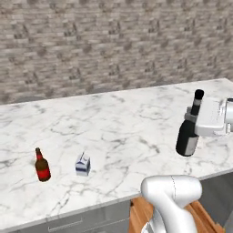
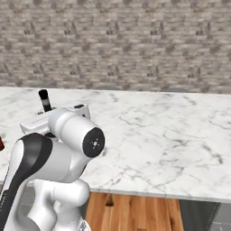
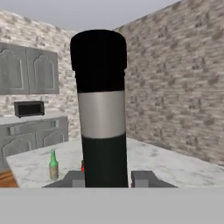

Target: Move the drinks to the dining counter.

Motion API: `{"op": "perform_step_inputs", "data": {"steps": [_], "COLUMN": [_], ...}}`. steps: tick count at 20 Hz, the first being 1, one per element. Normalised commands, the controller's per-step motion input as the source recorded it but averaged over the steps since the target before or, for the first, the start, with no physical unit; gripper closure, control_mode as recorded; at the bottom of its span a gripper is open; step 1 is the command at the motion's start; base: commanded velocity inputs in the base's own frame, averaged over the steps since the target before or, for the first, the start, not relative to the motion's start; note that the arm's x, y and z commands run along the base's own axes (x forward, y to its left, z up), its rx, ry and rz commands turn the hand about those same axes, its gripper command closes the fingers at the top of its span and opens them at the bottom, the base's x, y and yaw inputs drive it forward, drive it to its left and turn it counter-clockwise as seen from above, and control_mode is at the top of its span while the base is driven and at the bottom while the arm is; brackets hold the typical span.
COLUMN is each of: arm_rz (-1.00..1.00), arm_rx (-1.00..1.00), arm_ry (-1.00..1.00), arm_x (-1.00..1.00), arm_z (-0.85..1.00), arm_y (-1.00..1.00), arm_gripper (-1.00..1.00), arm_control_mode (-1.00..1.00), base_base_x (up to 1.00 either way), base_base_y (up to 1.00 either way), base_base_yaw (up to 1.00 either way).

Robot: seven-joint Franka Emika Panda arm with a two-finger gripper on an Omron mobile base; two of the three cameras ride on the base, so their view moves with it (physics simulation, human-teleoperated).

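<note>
The tall black wine bottle (image 1: 187, 136) is held slightly tilted in the air, its base well above the marble of the dining counter (image 1: 123, 123). My gripper (image 1: 192, 119) is shut on its neck; in the hand view the neck (image 3: 103, 109) rises between my fingertips (image 3: 142, 178). The red-brown beer bottle (image 1: 42, 165) and the blue-and-white milk carton (image 1: 83, 164) stand upright near the front left edge. The green glass bottle (image 3: 53, 165) stands on the marble far off in the hand view. From the right base, only the wine bottle's top (image 2: 44, 100) peeks over my arm.
A brick wall (image 1: 113, 41) runs behind the counter. Wood floor (image 2: 135, 212) lies below its front edge, where my base stands. Grey cabinets (image 3: 28, 70) and a microwave (image 3: 29, 108) sit in the distance of the hand view. Bare marble (image 2: 158, 126) stretches to the right.
</note>
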Motion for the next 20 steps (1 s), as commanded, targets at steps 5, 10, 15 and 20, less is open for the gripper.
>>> {"op": "perform_step_inputs", "data": {"steps": [5,10,15,20], "arm_rz": [0.00,0.00,0.11,0.05], "arm_rx": [0.00,0.00,0.07,0.05], "arm_ry": [0.00,0.00,0.04,0.05], "arm_x": [0.00,0.00,0.40,0.58], "arm_z": [0.00,0.00,-0.15,-0.20], "arm_y": [0.00,0.00,0.00,0.00], "arm_gripper": [1.00,1.00,1.00,1.00], "arm_control_mode": [1.00,1.00,-1.00,-1.00], "base_base_x": [1.00,1.00,0.60,0.00], "base_base_y": [0.05,-0.02,0.00,0.00], "base_base_yaw": [0.29,0.36,0.20,0.00]}}
